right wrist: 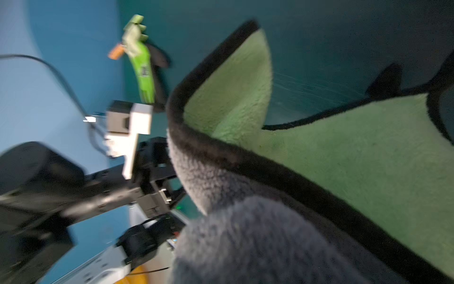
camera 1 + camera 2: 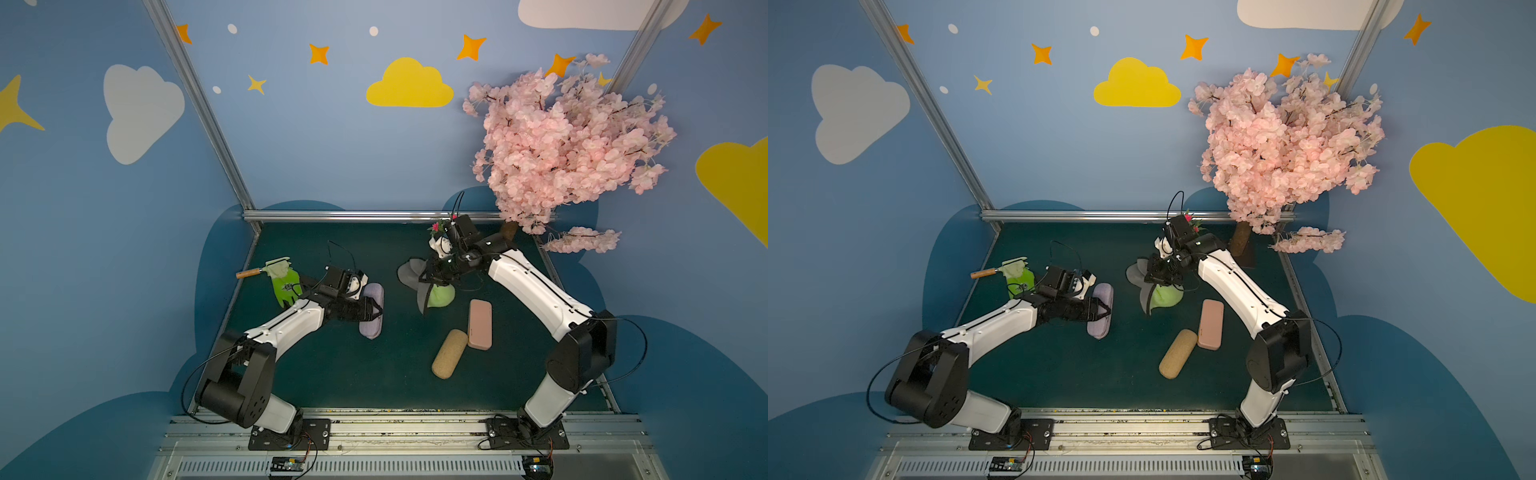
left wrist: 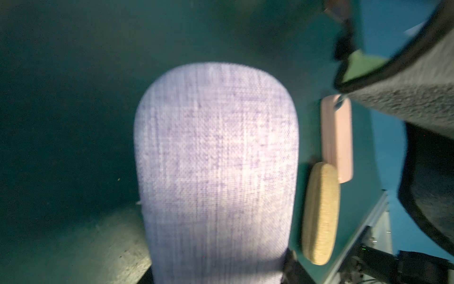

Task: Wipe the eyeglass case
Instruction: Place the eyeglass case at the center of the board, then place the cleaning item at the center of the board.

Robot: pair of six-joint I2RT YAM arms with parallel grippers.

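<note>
Top views | left end effector (image 2: 374, 311) low, gripping case (image 2: 372, 291) — right end effector (image 2: 432, 276) gripping cloth (image 2: 409, 272)

To my left lies the lilac woven-fabric eyeglass case (image 2: 371, 328), the grey-and-green fleece cloth (image 2: 409, 274) right of it; nearer me, the tan cork oval case (image 2: 449, 353) touches the pink rectangular case (image 2: 480, 324).
</note>
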